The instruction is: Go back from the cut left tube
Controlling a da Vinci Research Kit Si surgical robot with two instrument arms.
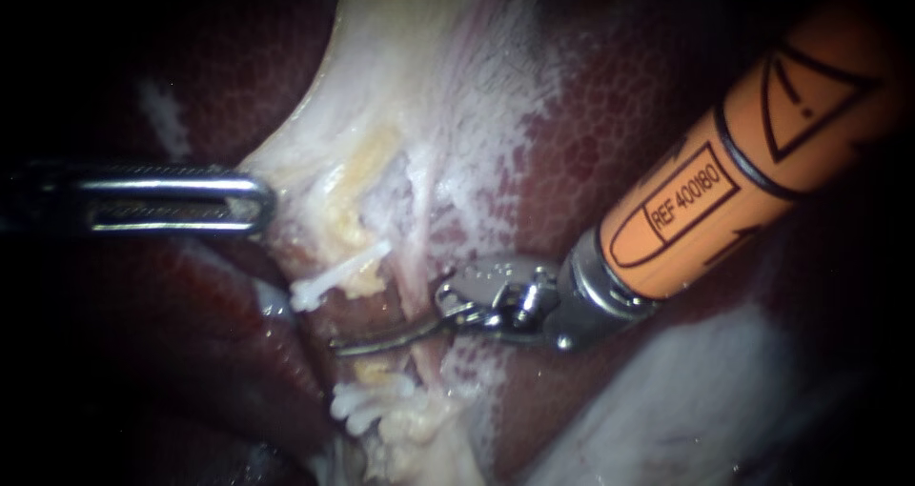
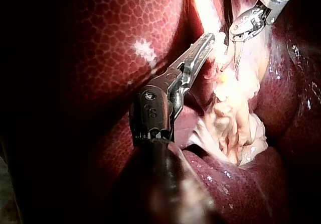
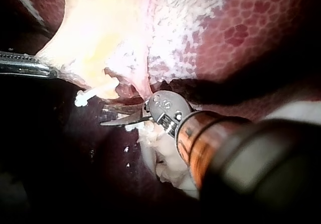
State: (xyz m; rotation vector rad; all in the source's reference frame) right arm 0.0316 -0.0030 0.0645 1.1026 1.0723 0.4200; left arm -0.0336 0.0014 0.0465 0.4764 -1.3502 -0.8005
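1. Holding pale tissue flap (image 1: pixel 315 162) out to the left: L instrument (image 1: pixel 255 202), jaws clamped on its edge, for tension/exposure.
2. Cut left tube (image 1: pixel 343 269): far and near stubs lie apart, white clips (image 1: pixel 367 402) on both.
3. R instrument (image 1: pixel 381 338) blades slightly apart, empty, in the gap betw. stubs. Judgement: withdraw rightward, clear of clips.

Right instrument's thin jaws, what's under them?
Under the open jaws of the right instrument runs pale tissue; a white clip lies beside them. The metal hides the spot directly beneath.
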